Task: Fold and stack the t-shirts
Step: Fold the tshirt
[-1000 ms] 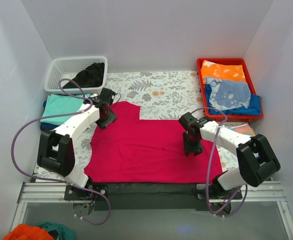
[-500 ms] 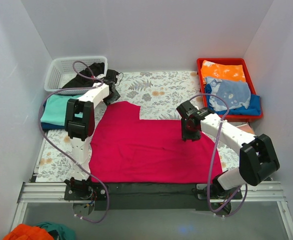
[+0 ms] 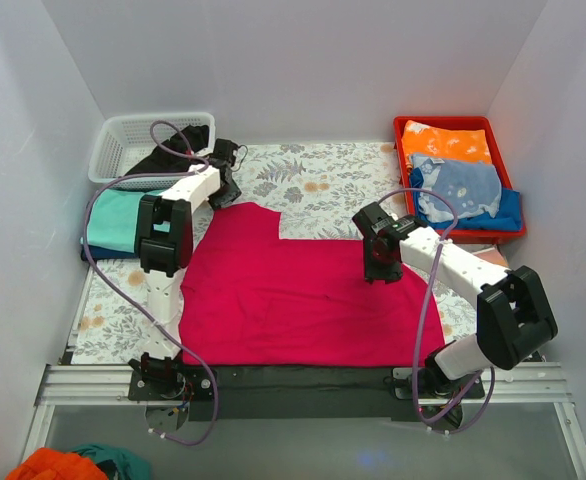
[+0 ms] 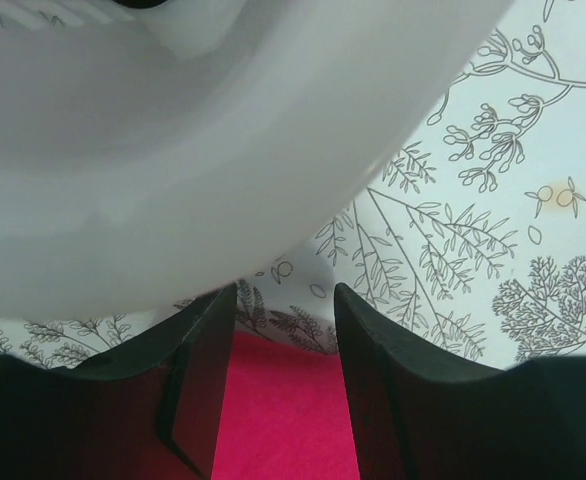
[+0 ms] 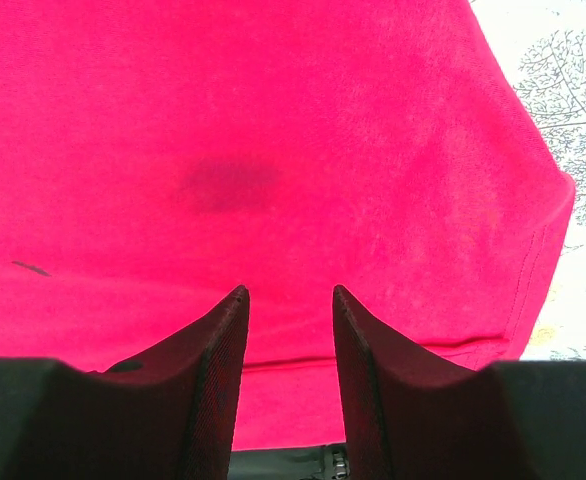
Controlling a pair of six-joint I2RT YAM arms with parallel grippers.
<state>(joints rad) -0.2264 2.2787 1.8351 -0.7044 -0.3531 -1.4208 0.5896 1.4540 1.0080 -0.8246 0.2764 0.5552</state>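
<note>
A large crimson-red t-shirt (image 3: 303, 290) lies spread flat on the floral table cloth. My left gripper (image 3: 223, 186) is open and empty at the shirt's far left corner; the left wrist view shows red cloth (image 4: 283, 420) between the open fingers (image 4: 198, 390). My right gripper (image 3: 381, 262) is open and empty just above the shirt's right part, with red cloth (image 5: 273, 130) under it and a sleeve edge (image 5: 538, 250) to the right. A teal t-shirt (image 3: 113, 220) lies folded on a dark blue one at the left edge. A black t-shirt (image 3: 178, 150) lies in the white basket.
A white basket (image 3: 123, 140) stands at the back left. A red tray (image 3: 403, 160) with orange, pale blue and blue clothes stands at the back right. A blurred white surface (image 4: 173, 130) fills the upper left of the left wrist view. White walls close three sides.
The left arm has swung from the shirt's left side out to its far left corner by the basket. The right gripper has moved a little farther back over the shirt.
</note>
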